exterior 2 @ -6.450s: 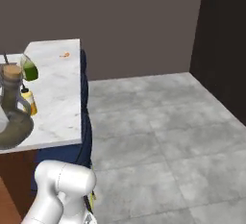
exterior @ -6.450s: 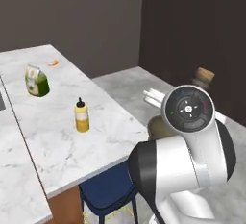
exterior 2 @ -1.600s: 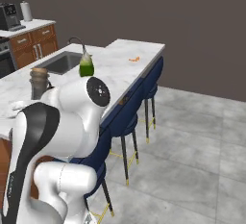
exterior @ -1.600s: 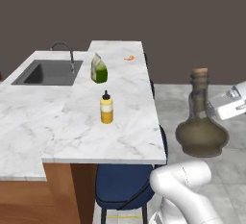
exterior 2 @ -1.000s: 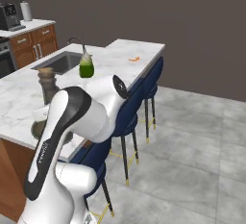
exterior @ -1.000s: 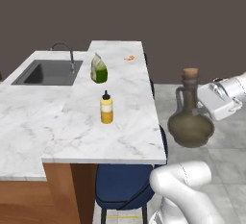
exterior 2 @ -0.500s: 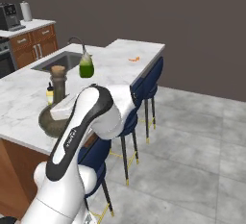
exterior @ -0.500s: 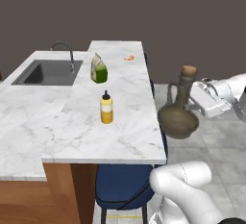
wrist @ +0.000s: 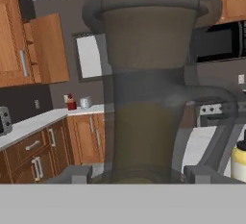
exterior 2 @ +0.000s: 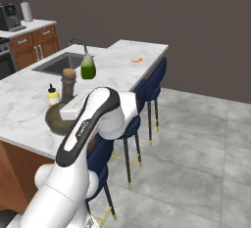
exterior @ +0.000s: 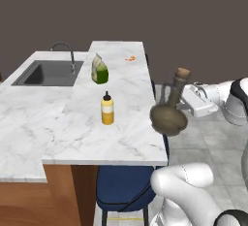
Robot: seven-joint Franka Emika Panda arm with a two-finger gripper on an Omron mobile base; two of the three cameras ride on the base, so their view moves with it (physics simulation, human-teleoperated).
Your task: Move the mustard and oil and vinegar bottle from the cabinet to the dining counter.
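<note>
Item: dark olive-brown round-bellied glass flask (exterior: 169,113) with narrow neck, small side handle and cork stopper (the oil and vinegar bottle). Held upright by the neck in the pincer (exterior: 186,102) of the white arm; the hand view shows the neck filling the gap between the two dark fingertips (wrist: 74,174), so the pincer is clenched on the flask. Position: at the stool-side edge of the long white grey-veined marble surface (exterior: 121,133); in the left base view the belly hangs at that edge, in the right base view it overlaps the slab. Whether the base touches the slab cannot be told.

Item: small yellow squeeze bottle (exterior: 107,109) with a dark pointed nozzle cap (the mustard). Standing upright on the marble surface, near the flask and apart from it, on the sink side of it.

Item: green-and-white pouch (exterior: 100,70). Upright on the same surface, beyond the mustard, further from the flask.

Item: small orange scrap (exterior: 131,58). Lying at the far end of the surface, well apart from the flask.

Item: sunken grey sink (exterior: 49,72) with curved tap, across the surface from the flask.

Item: blue stools (exterior 2: 149,87), tucked under the surface edge, below and beyond the flask.
</note>
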